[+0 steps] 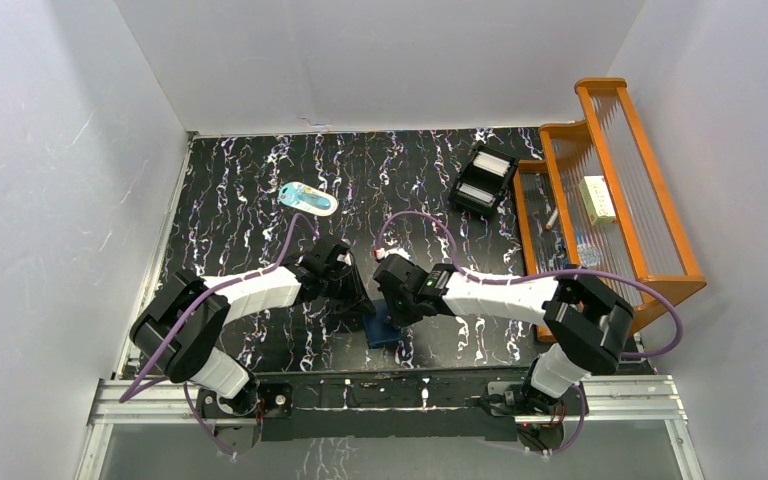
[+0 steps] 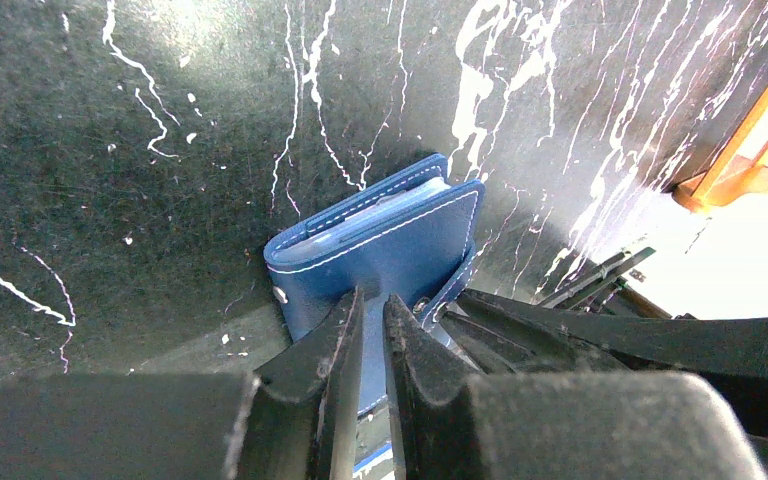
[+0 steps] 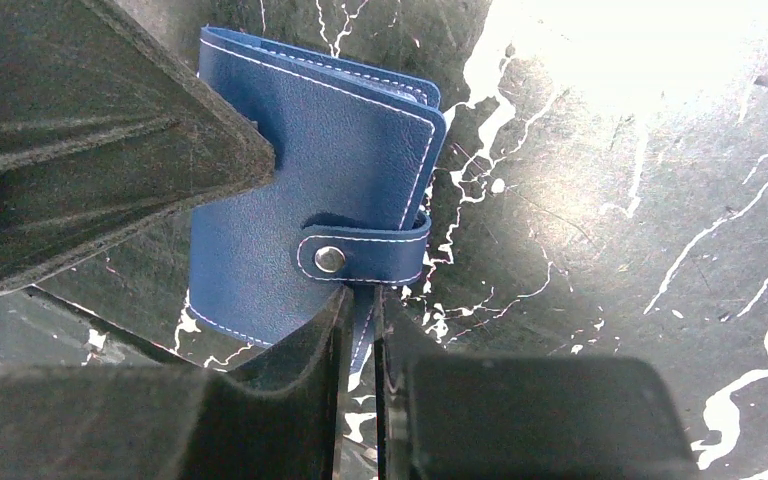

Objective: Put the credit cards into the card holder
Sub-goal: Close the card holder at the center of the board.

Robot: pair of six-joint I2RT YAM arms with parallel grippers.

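- The credit cards I cannot make out. A pale layer shows between the covers of the card holder point(image 3: 310, 150) in the left wrist view, but it is not possible to say whether it is cards or the pockets.
- From the top view the card holder is mostly hidden under the two grippers; only a small navy part is visible, on the table point(image 1: 240, 180) near its front edge, between the arms.
- There is one card holder. It lies folded shut, with its one snap tab point(image 3: 365, 252) fastened over the open edge.
- The left gripper point(image 2: 373, 300) has its fingers drawn nearly together, with only a thin slit between. Its fingers point(image 3: 110, 140) form one dark wedge whose tip meets the cover.
- The right gripper point(image 3: 362, 300) is also closed to a thin slit, just below the snap tab. A blue sliver shows in the slit; I cannot tell if it is pinched or only lies behind.
- One pale-blue-and-white oval item point(image 1: 308, 198) lies well apart, toward the back.
- One black tray point(image 1: 484, 180) stands near the back right. Two white pieces lie in it, too small to identify.
- One orange rack point(image 1: 600, 84) stands at the right edge. The small things in it are hard to name.
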